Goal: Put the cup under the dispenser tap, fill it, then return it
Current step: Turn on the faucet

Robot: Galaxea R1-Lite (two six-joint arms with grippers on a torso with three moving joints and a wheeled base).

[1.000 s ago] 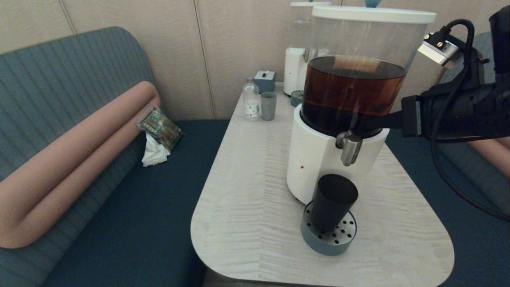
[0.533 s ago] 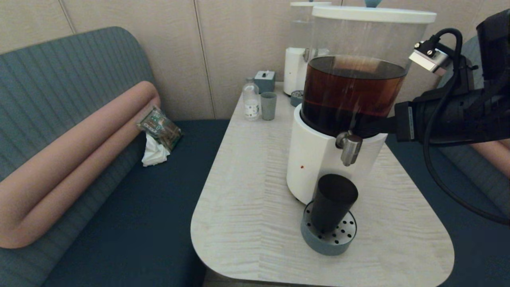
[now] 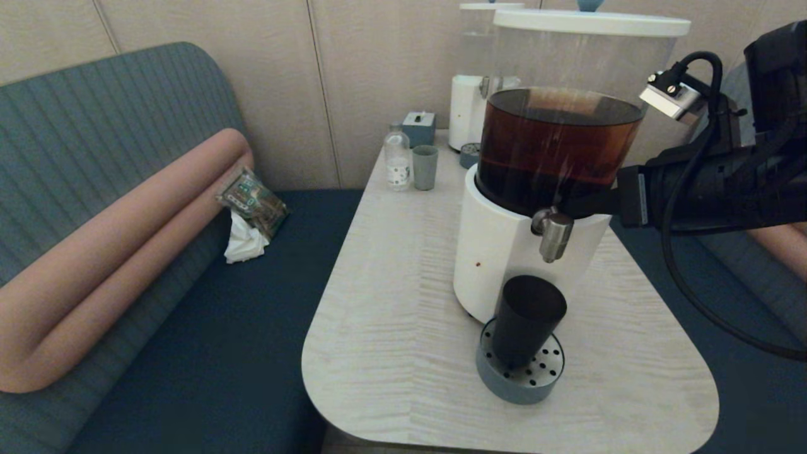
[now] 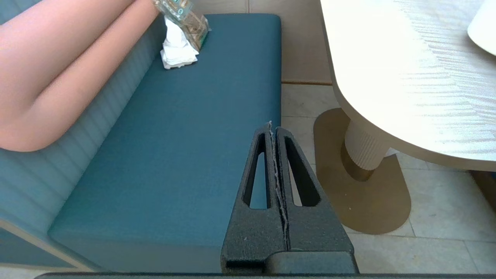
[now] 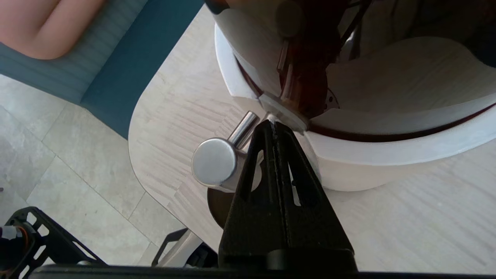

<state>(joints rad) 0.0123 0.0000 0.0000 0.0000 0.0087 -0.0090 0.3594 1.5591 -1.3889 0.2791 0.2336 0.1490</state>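
Observation:
The matte black cup (image 3: 526,318) stands upright on the round perforated drip tray (image 3: 504,386), right below the brushed-steel dispenser tap (image 3: 553,233) of the large dispenser (image 3: 498,252) holding dark brown liquid. My right gripper (image 3: 572,205) is shut with nothing in it and reaches in from the right. Its tips sit just behind the tap, at the seam between tank and white base. The right wrist view shows the gripper (image 5: 274,123) beside the tap (image 5: 217,161), with the cup's rim (image 5: 217,203) below. My left gripper (image 4: 273,126) is shut and parked low beside the table.
At the table's far end stand a small grey-green cup (image 3: 424,167), a clear bottle (image 3: 397,157), a blue-grey box (image 3: 419,128) and a smaller dispenser (image 3: 470,107). A snack packet (image 3: 252,198) and tissue lie on the blue sofa to the left.
My right arm has slid leftward, bringing its shut fingers closer in behind the tap. The cup and tray have not moved.

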